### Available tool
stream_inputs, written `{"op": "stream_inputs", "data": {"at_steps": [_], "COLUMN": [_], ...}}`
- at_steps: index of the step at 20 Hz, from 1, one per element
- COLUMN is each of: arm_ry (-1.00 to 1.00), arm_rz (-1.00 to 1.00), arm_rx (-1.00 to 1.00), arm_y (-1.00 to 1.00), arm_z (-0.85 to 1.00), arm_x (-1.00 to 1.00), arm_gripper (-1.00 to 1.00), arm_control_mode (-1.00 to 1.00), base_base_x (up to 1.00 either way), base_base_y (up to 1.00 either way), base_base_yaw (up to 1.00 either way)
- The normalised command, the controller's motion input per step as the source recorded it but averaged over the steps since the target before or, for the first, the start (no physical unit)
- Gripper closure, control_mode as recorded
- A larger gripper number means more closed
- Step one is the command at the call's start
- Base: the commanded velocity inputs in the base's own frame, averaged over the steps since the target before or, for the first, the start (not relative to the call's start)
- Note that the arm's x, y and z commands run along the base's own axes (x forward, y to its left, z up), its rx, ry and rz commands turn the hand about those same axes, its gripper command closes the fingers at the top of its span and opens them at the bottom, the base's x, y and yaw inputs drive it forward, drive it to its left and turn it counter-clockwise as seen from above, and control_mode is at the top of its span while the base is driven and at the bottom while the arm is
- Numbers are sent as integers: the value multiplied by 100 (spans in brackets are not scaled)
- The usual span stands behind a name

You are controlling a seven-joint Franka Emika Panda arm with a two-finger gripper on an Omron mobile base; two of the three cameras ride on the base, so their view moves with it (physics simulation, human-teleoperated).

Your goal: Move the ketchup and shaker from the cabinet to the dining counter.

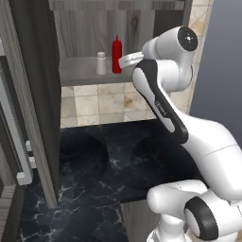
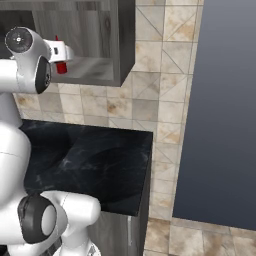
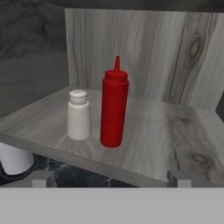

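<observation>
Grey wood-grain boards of the open wall cabinet make the backdrop of the hand view, and its bare inner shelf runs across the middle of the frame. On that shelf, left of centre, stands the slim red squeeze bottle of ketchup with its narrow nozzle upright; the stubby pale grey-white shaker with its lighter cap stands just beside it on the left, apart from it by a thin gap. In the left base view both sit at the upper middle, above the black white-veined marble counter.

Two grey tips of the claw rise at the lower edge, spread wide and empty, short of the shelf's front lip.

Judged from this, the first pick is in hand: an approach, with neither item yet lifted. The next move calls for a forward reach that brings the tips to either side of one bottle, with care not to knock its close neighbour, before closing.
</observation>
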Motion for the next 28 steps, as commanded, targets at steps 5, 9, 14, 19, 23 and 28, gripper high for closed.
{"op": "stream_inputs", "data": {"at_steps": [5, 9, 14, 19, 23, 28], "arm_ry": [0, 0, 0, 0, 0, 1], "arm_rz": [3, 3, 4, 3, 2, 2], "arm_rx": [0, 0, 0, 0, 0, 0], "arm_y": [1, 1, 5, 5, 1, 4], "arm_z": [0, 0, 0, 0, 0, -6], "arm_x": [14, 11, 12, 13, 12, 16], "arm_gripper": [-100, -100, -100, -100, -100, -100], "arm_control_mode": [-100, -100, -100, -100, -100, -100], "base_base_x": [0, 0, 0, 0, 0, 0], "base_base_y": [0, 0, 0, 0, 0, 0], "base_base_yaw": [0, 0, 0, 0, 0, 0]}}
